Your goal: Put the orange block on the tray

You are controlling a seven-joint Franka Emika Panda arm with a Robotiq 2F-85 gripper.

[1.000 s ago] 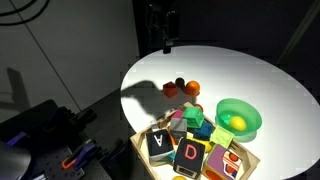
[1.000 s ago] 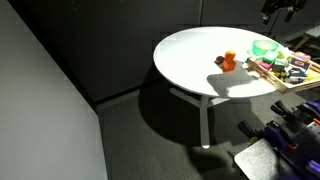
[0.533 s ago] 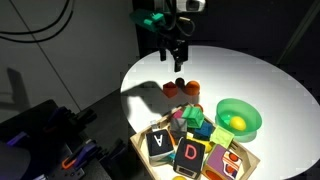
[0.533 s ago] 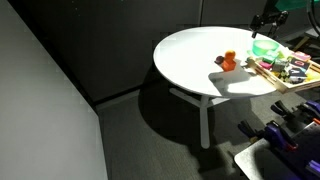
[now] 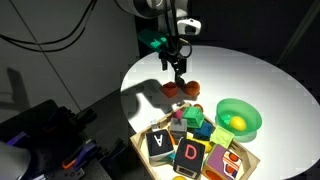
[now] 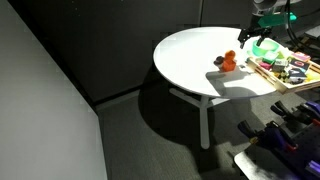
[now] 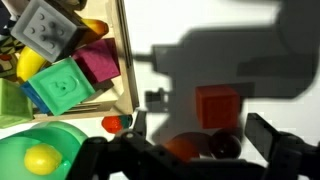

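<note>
At left, a light-wood tray (image 7: pixel 126 50) crowded with coloured blocks, a green bowl (image 7: pixel 72 138) beside it. The orange block (image 7: pixel 217 104) sits on the white table (image 7: pixel 200 30) outside the tray, below the gripper (image 7: pixel 198 128), its fingers spread apart. An orange ball (image 5: pixel 192 88) is close by.

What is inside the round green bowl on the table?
A single yellow rounded object lies inside the green bowl. The near wall hides part of the floor, so anything small there cannot be seen.
</note>
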